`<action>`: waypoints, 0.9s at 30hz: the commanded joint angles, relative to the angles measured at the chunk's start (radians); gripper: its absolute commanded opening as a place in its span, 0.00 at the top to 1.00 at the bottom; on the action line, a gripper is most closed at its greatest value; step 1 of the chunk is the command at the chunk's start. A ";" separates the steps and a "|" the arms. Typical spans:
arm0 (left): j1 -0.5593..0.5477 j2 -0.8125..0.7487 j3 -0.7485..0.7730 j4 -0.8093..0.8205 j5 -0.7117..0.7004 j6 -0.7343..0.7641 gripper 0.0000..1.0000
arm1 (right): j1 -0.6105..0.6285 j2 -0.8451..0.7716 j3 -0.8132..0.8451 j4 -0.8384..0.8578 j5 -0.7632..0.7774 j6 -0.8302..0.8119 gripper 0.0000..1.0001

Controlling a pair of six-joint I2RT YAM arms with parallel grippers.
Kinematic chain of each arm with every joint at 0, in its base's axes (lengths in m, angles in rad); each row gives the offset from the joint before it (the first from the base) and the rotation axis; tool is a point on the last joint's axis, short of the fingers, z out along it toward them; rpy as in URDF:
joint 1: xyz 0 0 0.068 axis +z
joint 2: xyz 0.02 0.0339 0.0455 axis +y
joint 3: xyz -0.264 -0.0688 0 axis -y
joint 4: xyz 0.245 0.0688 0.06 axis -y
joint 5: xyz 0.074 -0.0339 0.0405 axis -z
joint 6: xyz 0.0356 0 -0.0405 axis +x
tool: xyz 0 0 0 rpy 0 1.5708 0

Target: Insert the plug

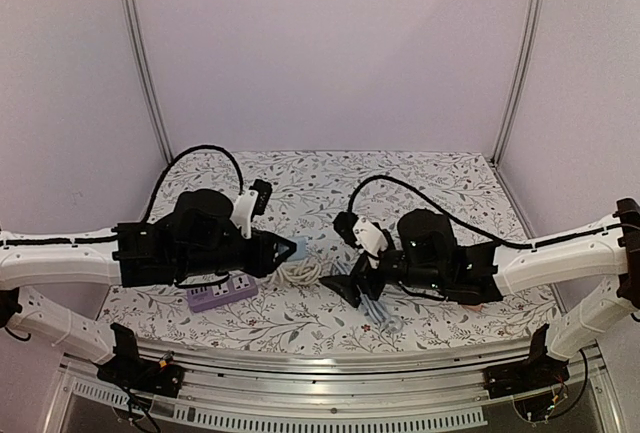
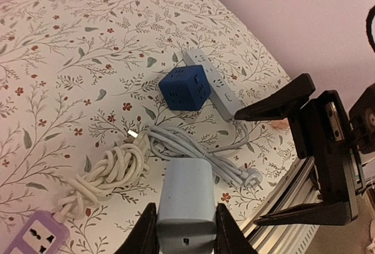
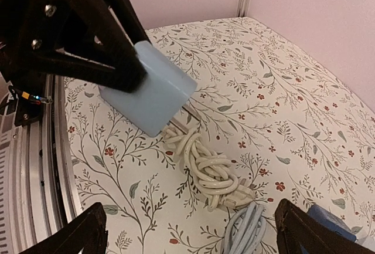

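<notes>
The left end effector point(image 2: 184, 210) pinches the pale blue plug point(image 2: 186, 192), a smooth, rounded plastic block. It is held clear of the floral-cloth surface point(image 2: 58, 60), over the middle and toward the near edge. The right end effector point(image 3: 190, 219) hangs spread wide just beside it, holding nothing. The carry seems to be in hand. Next, the metal prongs point(image 3: 190, 112) need squaring to a socket, probably the flat purple strip point(image 2: 35, 239) or the blue cube point(image 2: 184, 88). A knotted cream cord point(image 2: 111, 169) lies below.
</notes>
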 commanded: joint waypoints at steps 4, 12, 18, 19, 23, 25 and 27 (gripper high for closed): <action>0.006 -0.054 0.013 -0.107 0.074 0.040 1.00 | 0.033 0.014 -0.131 0.196 -0.024 -0.347 0.01; 0.006 -0.032 -0.027 -0.032 0.177 0.007 1.00 | 0.078 0.074 -0.079 0.292 0.020 -0.498 0.01; 0.006 -0.008 -0.032 0.014 0.241 -0.013 1.00 | 0.108 0.119 -0.048 0.336 0.097 -0.549 0.02; 0.006 -0.003 -0.032 0.015 0.244 -0.013 1.00 | 0.113 0.120 -0.047 0.345 0.104 -0.552 0.03; 0.006 0.004 -0.042 0.035 0.255 -0.019 1.00 | 0.126 0.117 -0.048 0.367 0.118 -0.561 0.09; 0.006 0.003 -0.045 0.044 0.262 -0.021 1.00 | 0.126 0.119 -0.045 0.366 0.125 -0.562 0.14; 0.006 -0.001 -0.048 0.046 0.264 -0.024 1.00 | 0.130 0.121 -0.044 0.368 0.129 -0.562 0.21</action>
